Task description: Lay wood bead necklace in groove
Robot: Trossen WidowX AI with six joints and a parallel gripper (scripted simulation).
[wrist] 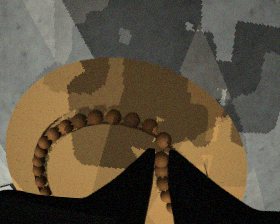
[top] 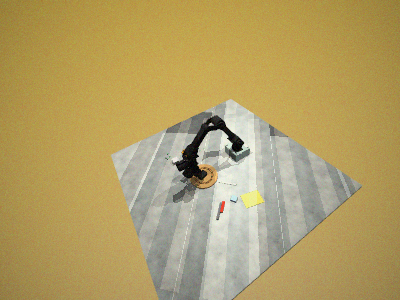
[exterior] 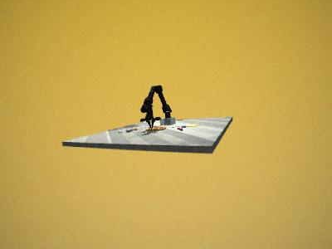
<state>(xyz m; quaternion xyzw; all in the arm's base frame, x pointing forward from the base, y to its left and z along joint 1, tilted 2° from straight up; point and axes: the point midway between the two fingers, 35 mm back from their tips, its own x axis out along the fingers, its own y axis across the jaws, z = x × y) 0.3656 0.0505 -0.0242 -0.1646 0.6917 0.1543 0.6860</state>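
Note:
The round tan bead board lies flat below the arm. The brown wood bead necklace curves over it in the wrist view. Its upper and left beads run along the thin groove line, which shows just outside them at the upper left. At the right the strand bends sharply down, inside the groove line that shows right of the fingers. My gripper is low over the board, shut on a bead of this right strand. The fingers hide the near part of the necklace and board.
A red and grey tool, a light blue block and a yellow sheet lie beyond the board. A thin pale stick lies beside it. The arm's base stands on a grey-green block. A small white thing is behind the gripper.

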